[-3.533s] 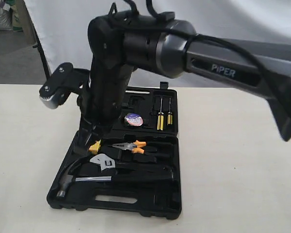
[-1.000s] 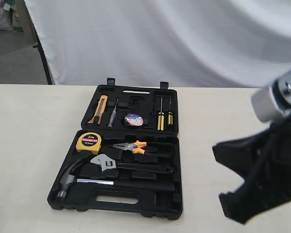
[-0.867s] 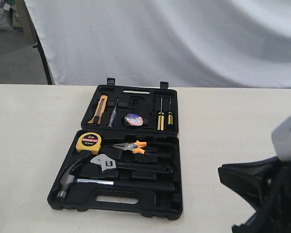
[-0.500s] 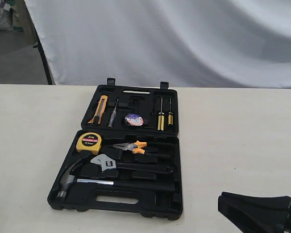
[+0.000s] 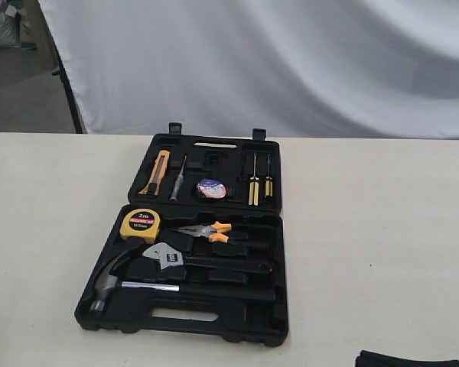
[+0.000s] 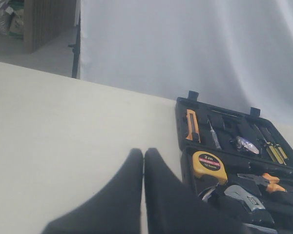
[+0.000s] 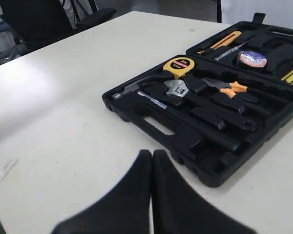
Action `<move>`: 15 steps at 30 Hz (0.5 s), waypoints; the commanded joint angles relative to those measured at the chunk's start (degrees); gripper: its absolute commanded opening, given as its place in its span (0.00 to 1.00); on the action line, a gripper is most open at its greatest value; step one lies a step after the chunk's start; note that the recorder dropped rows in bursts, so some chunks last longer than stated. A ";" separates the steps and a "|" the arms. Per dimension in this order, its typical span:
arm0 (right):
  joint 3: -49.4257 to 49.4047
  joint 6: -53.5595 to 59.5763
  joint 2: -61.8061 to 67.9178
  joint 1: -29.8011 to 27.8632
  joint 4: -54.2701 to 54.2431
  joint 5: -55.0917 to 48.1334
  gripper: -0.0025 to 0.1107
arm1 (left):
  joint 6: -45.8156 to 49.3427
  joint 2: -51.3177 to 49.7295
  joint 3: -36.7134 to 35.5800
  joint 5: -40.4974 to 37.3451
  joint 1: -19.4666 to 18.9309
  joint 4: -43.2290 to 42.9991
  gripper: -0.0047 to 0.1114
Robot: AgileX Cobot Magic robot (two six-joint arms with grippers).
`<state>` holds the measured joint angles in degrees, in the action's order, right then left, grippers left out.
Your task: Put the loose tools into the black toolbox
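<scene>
The black toolbox (image 5: 237, 325) lies open mid-table, its lid flat behind it. In its recesses rest a hammer (image 5: 111, 281), a wrench (image 5: 168, 258), orange-handled pliers (image 5: 208, 231), a yellow tape measure (image 5: 140, 224), a utility knife (image 5: 156, 172), screwdrivers (image 5: 258, 182) and a tape roll (image 5: 209, 188). My left gripper (image 6: 143, 154) is shut and empty above bare table beside the toolbox (image 6: 185, 161). My right gripper (image 7: 152, 155) is shut and empty near the front rim of the toolbox (image 7: 185, 146). Only a black sliver of the right gripper (image 5: 409, 358) shows in the exterior view.
The cream table (image 5: 367, 229) spreads on both sides of the case. A white cloth backdrop (image 5: 291, 69) hangs behind the table. A dark chair (image 7: 44, 19) stands beyond the table edge in the right wrist view.
The arm that reached over the toolbox has pulled back toward the lower right and sunk almost out of the exterior view. The tape measure now lies uncovered in its recess.
</scene>
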<state>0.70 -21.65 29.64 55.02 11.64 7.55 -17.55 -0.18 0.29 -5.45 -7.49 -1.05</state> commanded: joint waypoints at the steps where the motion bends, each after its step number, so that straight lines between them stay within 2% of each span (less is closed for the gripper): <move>1: -0.70 -0.16 -0.28 -0.23 -3.75 1.70 0.02 | -0.27 0.18 0.15 0.41 -1.45 -0.25 0.05; 4: -0.70 0.12 -0.28 -0.23 -4.07 5.51 0.02 | -0.27 0.18 0.15 0.41 -1.45 -0.25 0.05; 15: -0.70 6.58 -0.28 -0.23 -11.64 5.75 0.02 | -0.27 0.18 0.15 0.41 -1.45 -0.25 0.05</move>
<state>0.19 -16.54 29.64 55.02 1.03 12.90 -17.55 -0.18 0.29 -5.45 -7.49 -1.05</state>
